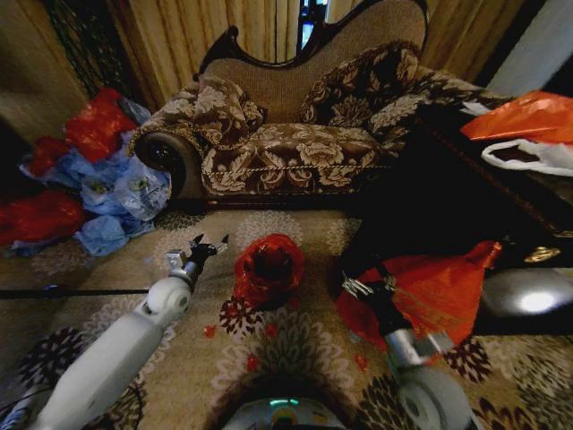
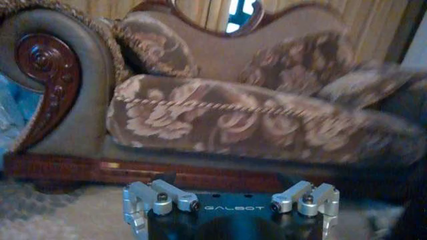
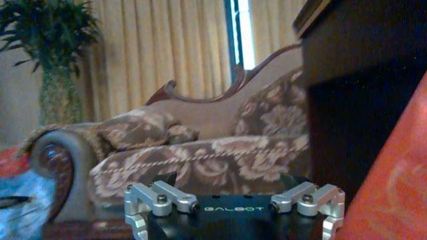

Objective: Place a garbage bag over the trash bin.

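Note:
The garbage bag (image 1: 267,267), crinkly glossy red, stands on the patterned carpet in the middle of the head view, draped over the trash bin. The bin is hidden under it apart from a dark hollow at the top. My left gripper (image 1: 209,245) hovers open just left of the bag, apart from it and holding nothing. Its fingers (image 2: 137,207) stand wide apart in the left wrist view, which faces the sofa. My right gripper (image 1: 360,287) is open to the right of the bag, against the edge of a big bulging orange bag bundle (image 1: 434,291).
A floral sofa (image 1: 295,143) stands behind the bag. Blue and red plastic bags (image 1: 89,193) are piled at the left. A dark table (image 1: 448,197) at the right carries an orange bag (image 1: 528,116) and a white bag (image 1: 528,157). Red scraps (image 1: 269,330) dot the carpet.

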### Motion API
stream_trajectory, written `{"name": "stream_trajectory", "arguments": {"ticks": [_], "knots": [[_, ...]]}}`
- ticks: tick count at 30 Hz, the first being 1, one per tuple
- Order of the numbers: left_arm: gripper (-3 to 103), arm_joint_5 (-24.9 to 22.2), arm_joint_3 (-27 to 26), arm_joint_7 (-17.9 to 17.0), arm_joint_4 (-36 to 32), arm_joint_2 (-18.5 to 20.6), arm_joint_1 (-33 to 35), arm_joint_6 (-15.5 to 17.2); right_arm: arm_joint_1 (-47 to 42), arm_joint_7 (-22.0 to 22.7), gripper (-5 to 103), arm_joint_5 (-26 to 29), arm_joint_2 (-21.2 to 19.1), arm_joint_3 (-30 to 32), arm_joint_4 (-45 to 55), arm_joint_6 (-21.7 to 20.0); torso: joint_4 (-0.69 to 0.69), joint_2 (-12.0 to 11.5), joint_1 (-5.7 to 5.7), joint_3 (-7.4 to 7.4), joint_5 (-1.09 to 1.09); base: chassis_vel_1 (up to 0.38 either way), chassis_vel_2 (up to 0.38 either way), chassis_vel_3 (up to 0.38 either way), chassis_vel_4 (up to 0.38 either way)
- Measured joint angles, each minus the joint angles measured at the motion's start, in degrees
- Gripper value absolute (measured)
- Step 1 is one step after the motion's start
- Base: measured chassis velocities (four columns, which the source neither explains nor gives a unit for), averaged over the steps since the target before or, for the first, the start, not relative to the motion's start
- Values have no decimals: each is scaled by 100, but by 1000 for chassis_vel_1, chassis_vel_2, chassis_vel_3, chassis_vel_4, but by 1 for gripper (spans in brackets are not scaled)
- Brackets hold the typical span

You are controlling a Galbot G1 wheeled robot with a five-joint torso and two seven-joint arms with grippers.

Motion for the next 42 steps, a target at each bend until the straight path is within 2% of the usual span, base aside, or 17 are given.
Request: {"name": "stream_trajectory", "arguments": {"ticks": [2, 4, 5, 7, 9, 10, 13, 14, 16, 20, 42], "knots": [[100, 64, -557, 119, -756, -195, 891, -86, -253, 49, 100, -174, 211, -38, 184, -37, 4, 0, -1, -1, -11, 0, 0, 0, 0], [100, 481, -974, 437, -1326, -526, 1855, -296, -452, 125, 100, -463, 511, -74, 243, 22, 3, 0, -1, 0, -5, 0, 0, 0, 0], [100, 481, -974, 437, -1326, -526, 1855, -296, -452, 125, 100, -463, 511, -74, 243, 22, 3, 0, -1, 0, -5, 0, 0, 0, 0], [100, 1017, -1257, 809, -1766, -1055, 2695, -526, -623, 87, 100, -837, 866, -84, 300, 165, 2, 0, 0, 0, -2, 0, 0, 0, 0], [100, 1533, -1333, 1111, -2097, -1698, 3338, -736, -810, -52, 100, -1136, 1138, -175, 400, 309, 3, 0, 0, 0, -8, 0, 0, 0, 0], [100, 1533, -1333, 1111, -2097, -1698, 3338, -736, -810, -52, 100, -1136, 1138, -175, 400, 309, 3, 0, 0, 0, -8, 0, 0, 0, 0], [100, 2346, -1238, 1474, -2240, -2568, 4210, -1134, -995, -297, 100, -1510, 1420, -304, 533, 480, 3, 0, 0, 0, -3, 0, 0, 0, 0], [100, 2346, -1238, 1474, -2240, -2568, 4210, -1134, -995, -297, 100, -1510, 1420, -304, 533, 480, 3, 0, 0, 0, -3, 0, 0, 0, 0], [100, 2748, -1108, 1610, -2240, -2947, 4669, -1384, -1013, -425, 100, -1582, 1457, -310, 600, 482, 4, 0, 0, 1, -5, 0, 0, 0, 0], [100, 3043, -1098, 1700, -2211, -3202, 4881, -1573, -1040, -547, 100, -1586, 1371, -310, 686, 376, 3, 0, 1, 1, -4, 0, 0, 0, 0], [100, 3010, -1081, 1690, -2139, -3180, 4824, -1564, -1027, -555, 100, -1544, 1330, -312, 686, 347, 2, 0, 1, 1, -5, 0, 0, 0, 0]]}}
